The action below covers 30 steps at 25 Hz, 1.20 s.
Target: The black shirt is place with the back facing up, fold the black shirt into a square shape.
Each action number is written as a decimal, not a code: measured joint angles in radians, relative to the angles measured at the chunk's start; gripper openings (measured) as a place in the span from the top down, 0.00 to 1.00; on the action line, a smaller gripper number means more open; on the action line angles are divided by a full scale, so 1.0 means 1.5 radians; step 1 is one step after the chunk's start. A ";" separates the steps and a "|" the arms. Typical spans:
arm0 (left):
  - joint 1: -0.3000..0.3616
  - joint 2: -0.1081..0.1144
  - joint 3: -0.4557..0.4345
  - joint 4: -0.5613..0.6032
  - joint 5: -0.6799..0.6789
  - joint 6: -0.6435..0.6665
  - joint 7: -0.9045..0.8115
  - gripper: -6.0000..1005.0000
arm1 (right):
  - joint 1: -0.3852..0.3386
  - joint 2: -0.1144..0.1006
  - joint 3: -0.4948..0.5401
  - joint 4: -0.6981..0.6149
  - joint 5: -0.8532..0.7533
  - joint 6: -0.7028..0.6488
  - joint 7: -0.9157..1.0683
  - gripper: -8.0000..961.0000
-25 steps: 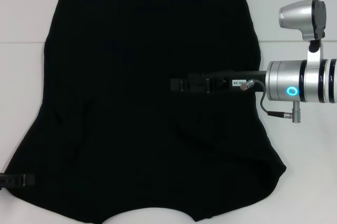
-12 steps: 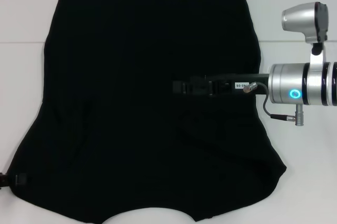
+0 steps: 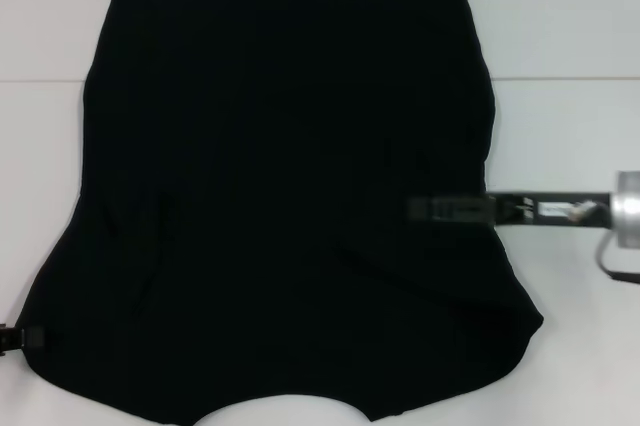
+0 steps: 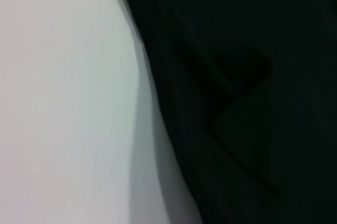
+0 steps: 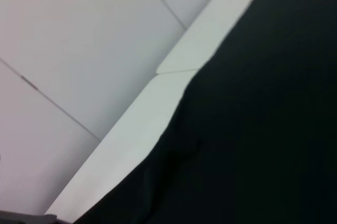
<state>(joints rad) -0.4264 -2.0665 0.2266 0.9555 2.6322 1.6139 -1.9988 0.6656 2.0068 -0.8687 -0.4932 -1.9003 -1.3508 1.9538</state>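
Shirt, i.e. the black shirt (image 3: 290,196), lies flat on white worktop (image 3: 570,36), long axis running near-to-far, wider flared end nearest robot, straight edge far. Bare worktop both sides. Right pincer (image 3: 425,209) over shirt's right edge, blurred; open. Left pincer (image 3: 20,338) at near-left corner, mostly out of view, open/closed can't tell.

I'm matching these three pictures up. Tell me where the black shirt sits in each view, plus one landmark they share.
Head view: the black shirt lies flat across most of the picture, on the white table.
Left wrist view: the black shirt fills one side, with bare table beside it.
Right wrist view: the black shirt fills the lower corner, below the table's edge.
Shared landmark: the shirt's dark edge against the white table.
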 joint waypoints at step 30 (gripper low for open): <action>-0.018 0.003 0.001 -0.027 -0.016 0.001 0.001 0.96 | -0.066 -0.063 0.012 0.000 -0.169 -0.048 0.133 0.20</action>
<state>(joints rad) -0.4536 -2.0627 0.2279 0.9152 2.6076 1.6153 -1.9970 0.5666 1.9119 -0.8501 -0.4937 -2.1533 -1.4223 2.1532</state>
